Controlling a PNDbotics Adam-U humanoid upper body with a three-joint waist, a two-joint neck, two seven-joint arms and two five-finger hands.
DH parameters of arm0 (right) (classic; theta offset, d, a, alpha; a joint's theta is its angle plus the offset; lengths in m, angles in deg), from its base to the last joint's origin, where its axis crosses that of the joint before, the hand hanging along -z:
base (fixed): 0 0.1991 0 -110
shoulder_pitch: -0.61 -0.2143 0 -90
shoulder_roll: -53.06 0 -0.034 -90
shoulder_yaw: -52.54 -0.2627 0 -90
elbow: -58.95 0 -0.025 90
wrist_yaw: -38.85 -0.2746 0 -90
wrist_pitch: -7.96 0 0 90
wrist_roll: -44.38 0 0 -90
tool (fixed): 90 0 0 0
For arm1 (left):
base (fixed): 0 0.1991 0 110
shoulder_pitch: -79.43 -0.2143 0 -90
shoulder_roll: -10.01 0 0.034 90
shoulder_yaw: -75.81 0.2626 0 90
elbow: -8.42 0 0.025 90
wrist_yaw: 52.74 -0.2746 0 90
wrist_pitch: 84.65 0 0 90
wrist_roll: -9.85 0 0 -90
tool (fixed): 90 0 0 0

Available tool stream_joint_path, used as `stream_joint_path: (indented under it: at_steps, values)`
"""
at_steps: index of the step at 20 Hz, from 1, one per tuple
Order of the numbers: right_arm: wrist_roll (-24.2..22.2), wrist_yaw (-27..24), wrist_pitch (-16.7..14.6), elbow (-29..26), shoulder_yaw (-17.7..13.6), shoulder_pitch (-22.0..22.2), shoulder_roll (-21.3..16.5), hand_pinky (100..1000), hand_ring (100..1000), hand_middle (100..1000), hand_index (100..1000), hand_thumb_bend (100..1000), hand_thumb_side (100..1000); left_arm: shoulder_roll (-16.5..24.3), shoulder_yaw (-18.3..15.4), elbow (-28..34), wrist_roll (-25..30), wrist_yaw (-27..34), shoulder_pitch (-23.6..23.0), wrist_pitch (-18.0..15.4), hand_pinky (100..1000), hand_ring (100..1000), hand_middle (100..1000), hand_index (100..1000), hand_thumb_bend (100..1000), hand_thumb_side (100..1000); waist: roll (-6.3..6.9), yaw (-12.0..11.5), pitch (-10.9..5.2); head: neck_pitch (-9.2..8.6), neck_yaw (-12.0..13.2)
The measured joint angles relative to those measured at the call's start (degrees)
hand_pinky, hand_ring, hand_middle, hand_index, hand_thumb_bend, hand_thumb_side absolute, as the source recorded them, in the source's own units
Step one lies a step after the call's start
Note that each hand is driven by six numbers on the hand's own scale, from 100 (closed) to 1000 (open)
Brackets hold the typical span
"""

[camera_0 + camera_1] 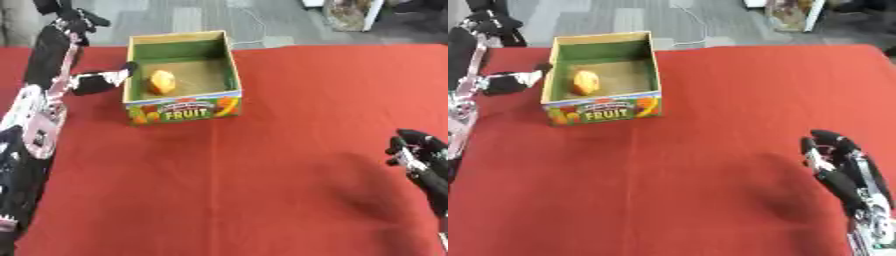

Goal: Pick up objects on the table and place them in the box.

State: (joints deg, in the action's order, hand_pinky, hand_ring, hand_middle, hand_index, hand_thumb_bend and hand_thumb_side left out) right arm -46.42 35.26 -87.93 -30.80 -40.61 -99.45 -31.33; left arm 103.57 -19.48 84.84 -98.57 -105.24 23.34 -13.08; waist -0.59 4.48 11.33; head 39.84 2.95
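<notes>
Red table [262, 175] fills most of the frame. Cardboard box [183, 112] marked FRUIT sits upper left of centre, open top, green inner walls. Left hand [103, 81] at upper left, just beside the box's left wall, fingers relaxed, holding nothing. Right hand [833, 155] at lower right, above the cloth, fingers loosely curled, grasping nothing. Yellow-orange object [162, 81] lies inside the box, left half of its floor.

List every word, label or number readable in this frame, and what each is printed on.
"FRUIT": in white capitals on the front panel of the open cardboard box with green inner walls, among printed fruit pictures.
Any smaller print on that panel is too blurred to read.
No other text shows on the red tablecloth or elsewhere.
</notes>
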Motion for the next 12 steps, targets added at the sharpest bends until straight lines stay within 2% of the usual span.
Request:
stream_joint_path:
  at_steps: [12]
  values:
    - [0.2,0.0,0.0,0.0,-0.3,0.3,0.0,558,625,608,756,279,382,-2.7,-2.4,18.2,9.0,11.2,-16.9,9.7,534,558,561,712,525,369,-0.24,-0.4,-0.32,-0.11,-0.1]
